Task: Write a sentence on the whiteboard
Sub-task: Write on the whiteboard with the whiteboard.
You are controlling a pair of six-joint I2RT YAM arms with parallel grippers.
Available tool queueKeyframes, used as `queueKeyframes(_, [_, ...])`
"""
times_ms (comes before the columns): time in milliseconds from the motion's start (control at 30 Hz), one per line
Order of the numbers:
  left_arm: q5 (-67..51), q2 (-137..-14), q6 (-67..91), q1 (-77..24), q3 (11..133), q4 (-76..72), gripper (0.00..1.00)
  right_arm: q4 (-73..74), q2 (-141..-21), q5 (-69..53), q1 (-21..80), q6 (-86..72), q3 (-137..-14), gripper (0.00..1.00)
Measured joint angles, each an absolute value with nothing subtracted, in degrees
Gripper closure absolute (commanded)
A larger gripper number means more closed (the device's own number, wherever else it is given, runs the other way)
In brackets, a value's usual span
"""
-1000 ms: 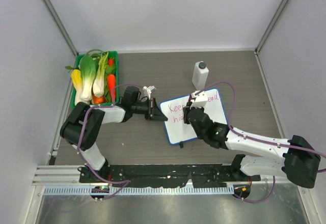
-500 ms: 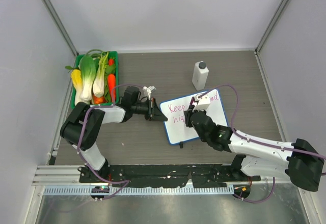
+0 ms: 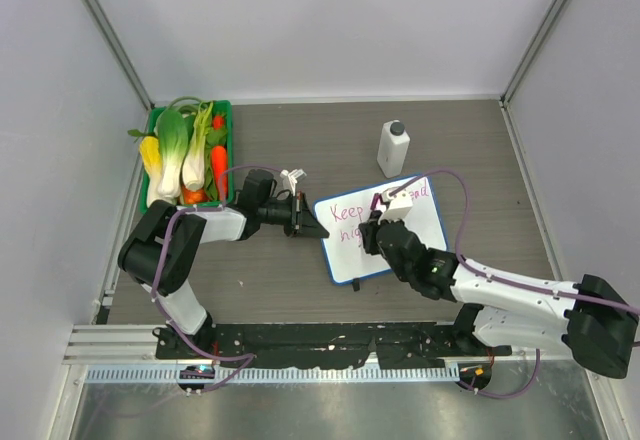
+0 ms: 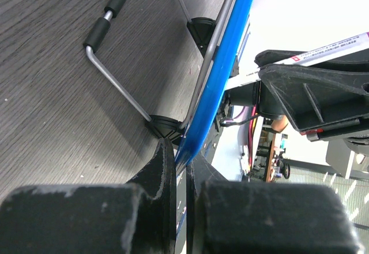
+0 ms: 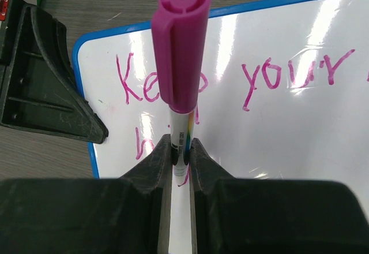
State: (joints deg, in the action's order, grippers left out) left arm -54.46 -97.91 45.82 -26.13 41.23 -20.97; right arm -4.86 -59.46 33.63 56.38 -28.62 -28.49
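Fingers of the left gripper (image 4: 181,157) clamped the whiteboard (image 3: 425,222) by its rim, likely light and tippy; right gripper (image 5: 180,150) grasped a marker (image 5: 181,46) over the sentence (image 5: 277,75).

Reads as a robotics lab test cell, not a home or shop. Boxed in at 9, 12 and 3 o'clock by plain white panels (image 3: 330,20) set in aluminium posts (image 3: 108,45). Floored with a wood-grain table (image 3: 300,130). Fitted at 6 o'clock with a black mounting rail (image 3: 330,338) carrying the left arm (image 3: 165,250) and right arm (image 3: 510,285). Stocked with props only: a green tray (image 3: 226,120) of toy vegetables (image 3: 180,155) at 10 o'clock, a white bottle (image 3: 393,148) near 1 o'clock.
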Motion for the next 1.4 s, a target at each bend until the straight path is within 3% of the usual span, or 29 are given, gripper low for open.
queueKeyframes(400, [-54.5,-97.9,45.8,-26.1,41.2,-21.0,1.00,-6.0,-61.3,31.8,56.4,-28.6,-29.3,0.99])
queueKeyframes(767, [-54.6,-97.9,45.9,-26.1,41.2,-21.3,1.00,-4.5,-54.2,31.4,54.1,-28.6,-31.2,0.99])
queueKeyframes(1100, [-54.7,-97.9,45.9,-26.1,41.2,-21.4,1.00,-4.7,-58.0,29.8,47.1,-28.3,-33.4,0.99])
queueKeyframes(1400, [-54.7,-97.9,45.9,-26.1,41.2,-21.4,1.00,-6.1,-60.5,28.6,46.6,-27.1,-34.3,0.99])
